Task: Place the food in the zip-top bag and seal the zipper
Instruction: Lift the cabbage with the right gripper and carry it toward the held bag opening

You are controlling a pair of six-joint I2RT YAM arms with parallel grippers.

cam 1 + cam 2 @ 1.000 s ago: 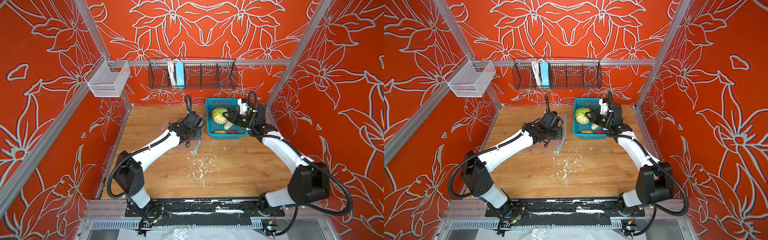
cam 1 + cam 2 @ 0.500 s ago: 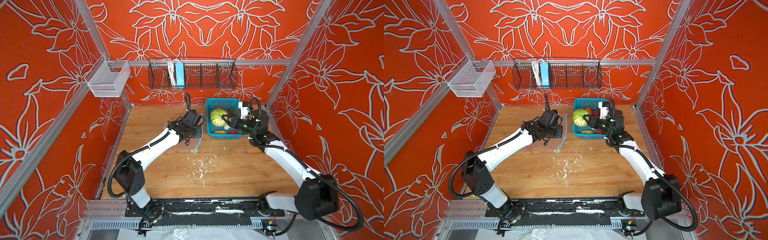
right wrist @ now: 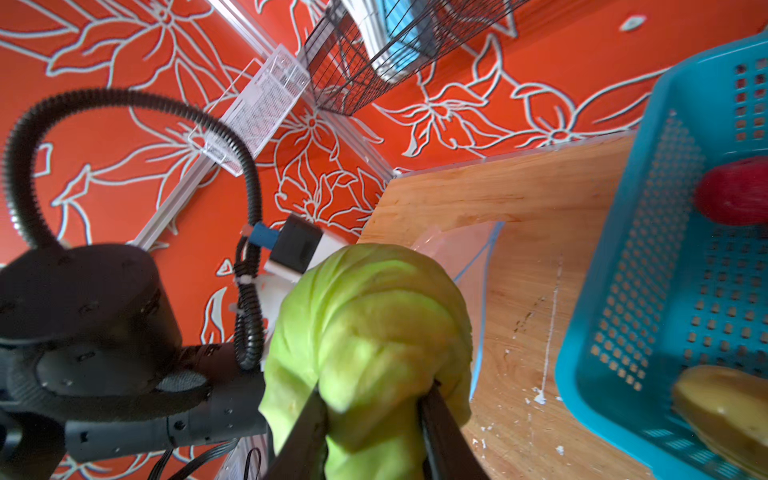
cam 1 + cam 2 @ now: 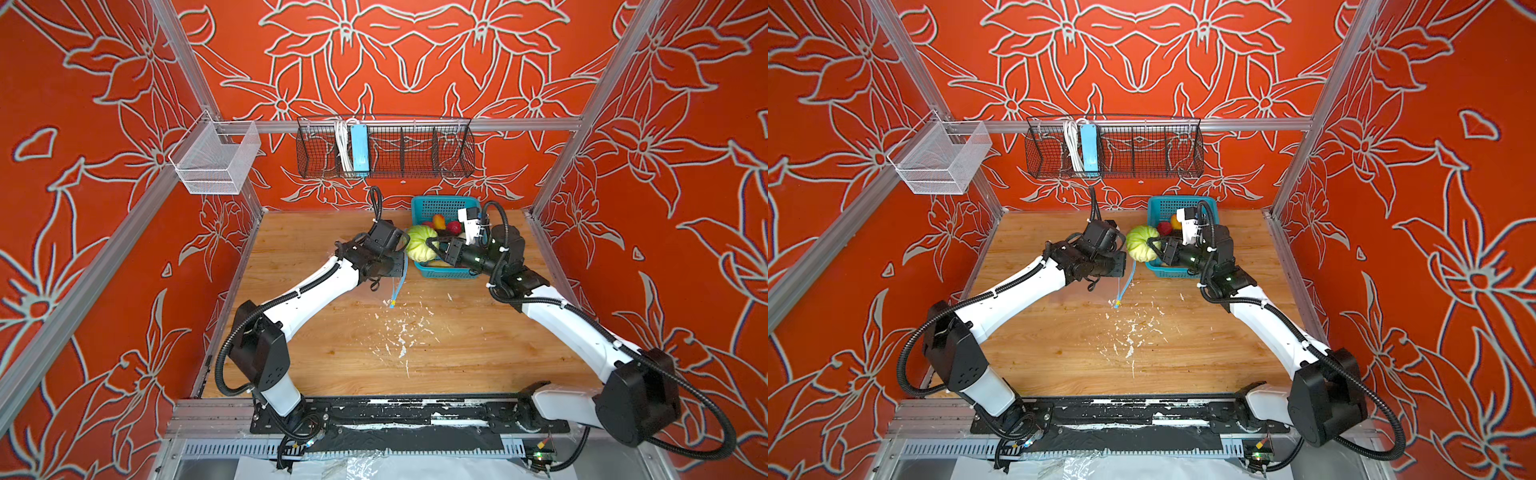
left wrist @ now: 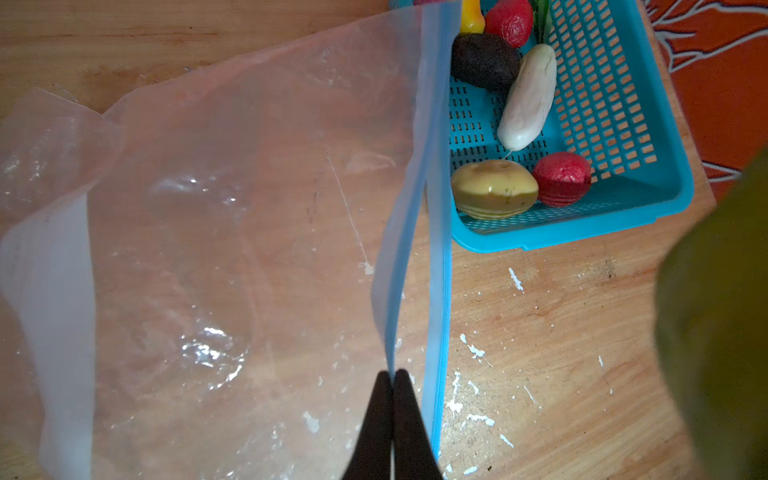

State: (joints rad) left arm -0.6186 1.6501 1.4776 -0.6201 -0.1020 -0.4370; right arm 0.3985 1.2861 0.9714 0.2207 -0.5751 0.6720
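The right gripper (image 3: pixel 372 399) is clamped on the green cabbage (image 4: pixel 419 243), with its 2 black fingers (image 3: pixel 305 436) pressed into the lower folds. In both top views the cabbage hangs above the tabletop (image 4: pixel 457 340) and overlaps the rim of the teal basket (image 4: pixel 444 272) on the side facing the bag.

The zip-top bag (image 5: pixel 228 208) lies clear and crumpled on the tabletop just beside that same basket wall, its mouth turned toward the basket. The left gripper (image 5: pixel 392 376) has its fingers pressed together on the upper lip of the mouth. It holds that half of the light-blue zipper (image 5: pixel 439 291) up off the lower half, so the mouth gapes a little toward the basket.

The rest of the food lies inside the basket. A yellow-green fruit (image 5: pixel 494 189) and 1 red strawberry (image 5: pixel 563 178) sit at the basket end nearest the arms' bases. The white radish (image 5: pixel 528 99) and dark avocado (image 5: pixel 484 62) touch each other near the basket's middle. The second strawberry (image 5: pixel 509 20), the mango (image 5: pixel 471 16) and a green leaf (image 5: pixel 540 16) are toward its far end.
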